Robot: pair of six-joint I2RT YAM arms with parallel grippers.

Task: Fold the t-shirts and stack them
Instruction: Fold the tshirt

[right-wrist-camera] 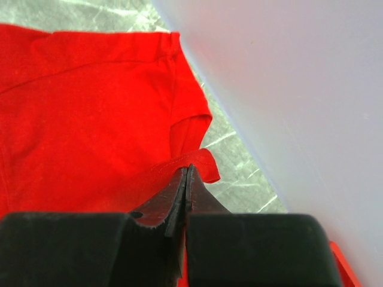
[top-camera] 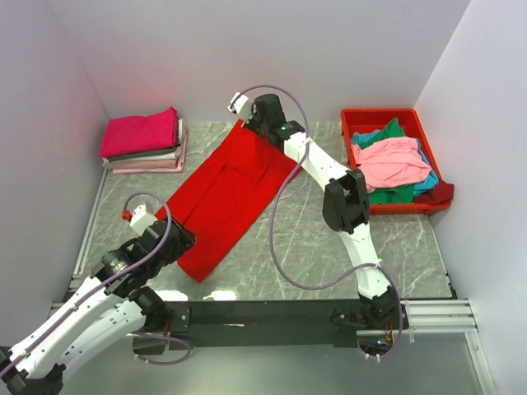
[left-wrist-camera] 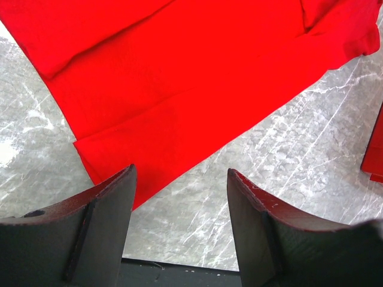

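A large bright red t-shirt (top-camera: 229, 193) lies folded lengthwise in a long diagonal strip, running from the back middle of the table to the near left. My right gripper (top-camera: 246, 122) is at its far end by the back wall. It is shut on the shirt's edge (right-wrist-camera: 200, 160), which curls over the fingertips (right-wrist-camera: 187, 169). My left gripper (top-camera: 181, 240) hovers open over the shirt's near end (left-wrist-camera: 114, 161). Nothing is between its fingers (left-wrist-camera: 181, 170). Folded t-shirts, magenta on top, are stacked (top-camera: 144, 140) at the back left.
A red plastic bin (top-camera: 356, 116) stands at the back right, holding loose pink (top-camera: 394, 160), green and teal shirts. The side walls stand close on the left and right. The marble tabletop (top-camera: 329, 239) shows between the red shirt and the bin.
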